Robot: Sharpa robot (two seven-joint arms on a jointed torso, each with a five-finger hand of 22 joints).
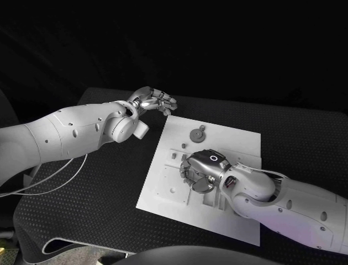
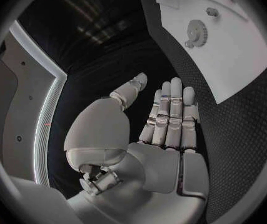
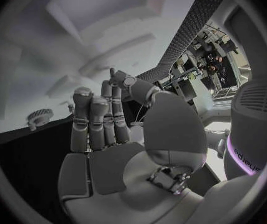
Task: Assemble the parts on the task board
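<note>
**Right hand works at the board's middle**

The right hand (image 1: 202, 170) hovers low over the task board (image 1: 238, 143), fingers curled downward at its centre; whether it pinches a part I cannot tell. A grey gear (image 1: 198, 133) lies at 12 o'clock from it. The left hand (image 1: 154, 100), half-curled and empty, waits off the board's 11 o'clock corner. Next likely calls for careful seating.

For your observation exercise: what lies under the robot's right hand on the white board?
The right hand hovers over the white board, over raised fixtures. A gear lies clear beyond it. Whatever sits directly beneath the palm is covered.
</note>
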